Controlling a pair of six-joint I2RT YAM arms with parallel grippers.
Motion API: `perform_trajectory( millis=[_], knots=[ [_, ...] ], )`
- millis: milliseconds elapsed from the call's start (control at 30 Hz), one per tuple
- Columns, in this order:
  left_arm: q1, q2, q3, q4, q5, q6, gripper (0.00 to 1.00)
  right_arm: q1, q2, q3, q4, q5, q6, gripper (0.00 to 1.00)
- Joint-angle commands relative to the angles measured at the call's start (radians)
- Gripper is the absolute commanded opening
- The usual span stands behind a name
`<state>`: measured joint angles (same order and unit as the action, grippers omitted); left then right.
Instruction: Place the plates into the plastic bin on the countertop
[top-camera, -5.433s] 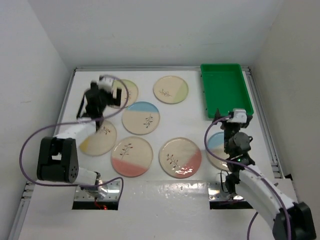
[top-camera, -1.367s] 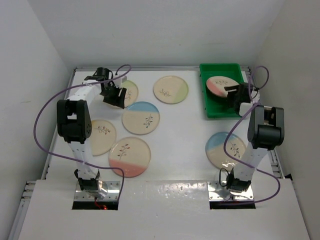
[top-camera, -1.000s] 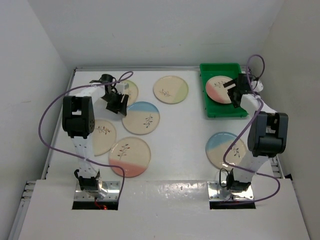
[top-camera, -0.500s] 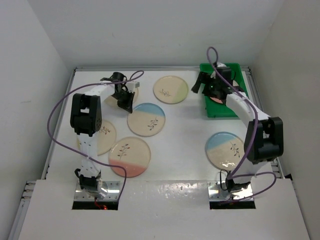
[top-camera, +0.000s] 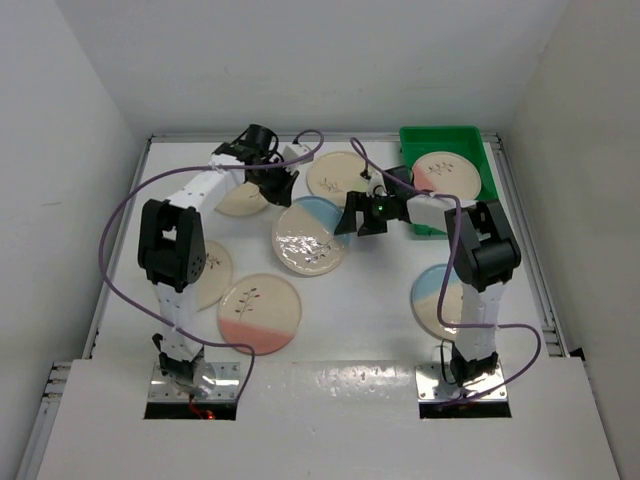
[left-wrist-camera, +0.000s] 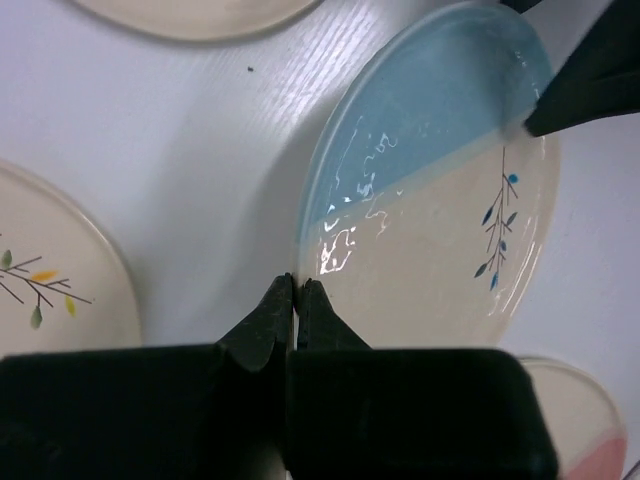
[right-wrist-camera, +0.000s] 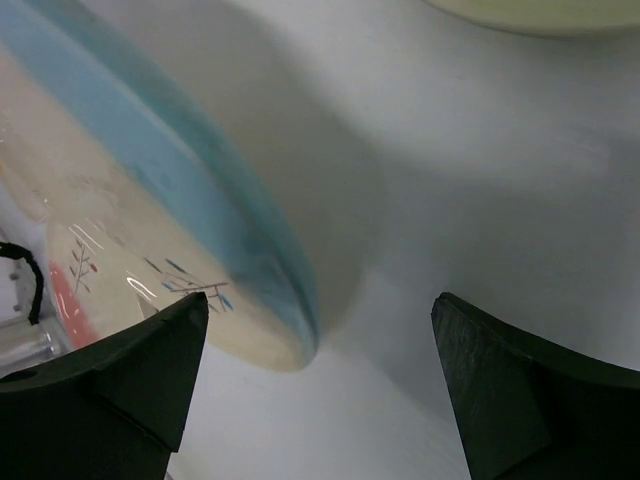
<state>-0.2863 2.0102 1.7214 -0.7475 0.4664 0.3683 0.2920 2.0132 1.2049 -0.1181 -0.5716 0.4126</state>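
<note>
My left gripper is shut on the rim of a blue-and-cream plate, which is tilted up off the countertop. My right gripper is open, and the plate's far edge sits between its wide-spread fingers. The green plastic bin at the back right holds a pink-segment plate. Other plates lie flat: a green one, a yellow one, another yellow one, a pink one and a blue one.
White walls enclose the countertop on three sides, with metal rails along its edges. Both arms reach over the middle, their purple cables looping beside them. The arm bases stand at the near edge.
My left gripper closed on the blue plate's rim and carried it rightward, tilting it up. My right arm left the pink plate in the bin and swung left to the blue plate.
</note>
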Motion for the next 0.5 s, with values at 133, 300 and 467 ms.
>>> perform_trajectory(
  millis=[133, 300, 467],
  knots=[
    [0.003, -0.028, 0.006, 0.051, 0.043, 0.029, 0.00, 0.007, 0.087, -0.011, 0.227, -0.138, 0.107, 0.70],
    [0.003, 0.001, -0.003, 0.071, 0.034, 0.020, 0.00, -0.002, 0.064, -0.088, 0.411, -0.234, 0.209, 0.09],
    [0.013, 0.001, -0.013, 0.080, 0.025, 0.001, 0.00, -0.045, -0.039, -0.163, 0.524, -0.249, 0.328, 0.00]
  ],
)
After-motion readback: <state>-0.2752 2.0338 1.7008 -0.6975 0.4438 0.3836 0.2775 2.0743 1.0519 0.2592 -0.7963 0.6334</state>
